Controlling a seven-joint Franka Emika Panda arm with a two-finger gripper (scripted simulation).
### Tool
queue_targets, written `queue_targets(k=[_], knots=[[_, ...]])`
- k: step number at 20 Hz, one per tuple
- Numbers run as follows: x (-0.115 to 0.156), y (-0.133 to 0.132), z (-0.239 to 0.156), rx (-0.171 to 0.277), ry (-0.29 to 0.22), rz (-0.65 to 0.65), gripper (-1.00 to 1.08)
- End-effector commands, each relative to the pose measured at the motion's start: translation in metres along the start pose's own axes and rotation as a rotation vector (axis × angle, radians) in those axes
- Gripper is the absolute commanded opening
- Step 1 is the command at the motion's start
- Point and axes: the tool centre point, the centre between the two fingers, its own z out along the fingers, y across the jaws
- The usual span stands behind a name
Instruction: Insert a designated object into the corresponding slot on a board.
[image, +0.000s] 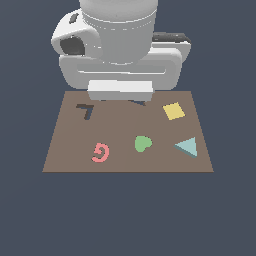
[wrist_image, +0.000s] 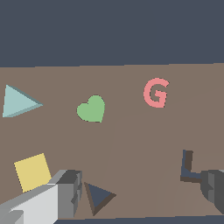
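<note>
Exterior view: the brown board (image: 70, 150) carries the light-teal triangle (image: 188, 147) near the edge on the exterior view's right, beside the green heart (image: 142, 144). Wrist view shows the pincer (wrist_image: 142, 189) spread apart, empty, fingers (wrist_image: 70, 192) flanking the triangular slot (wrist_image: 99, 197).

1. The surroundings (image: 30, 215) are one flat, dark slate-blue field with no visible walls, windows or furniture edges.
2. The same blue fills the far side in the wrist view.
3. Light is even and soft, with no strong shadows.
</note>
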Motion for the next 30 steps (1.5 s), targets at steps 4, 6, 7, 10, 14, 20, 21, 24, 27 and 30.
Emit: queue_targets(k=[4,6,7,10,14,20,21,24,27,30], knots=[[0.001,-0.003,0.002,0.0,0.0,0.001,1.0],[0.002,-0.008,0.005,0.0,-0.001,0.004,1.0],[0.003,-0.012,0.008,0.001,-0.001,0.006,1.0],[0.007,-0.026,0.017,0.001,-0.002,0.013,1.0],[0.014,-0.053,0.035,0.002,-0.005,0.026,1.0],[0.03,-0.101,0.068,0.004,-0.009,0.049,1.0],[0.032,-0.109,0.074,0.004,-0.01,0.053,1.0],[0.041,-0.133,0.09,0.005,-0.012,0.065,1.0],[0.048,-0.151,0.102,0.005,-0.014,0.074,1.0],[0.054,-0.165,0.111,0.005,-0.015,0.081,1.0]])
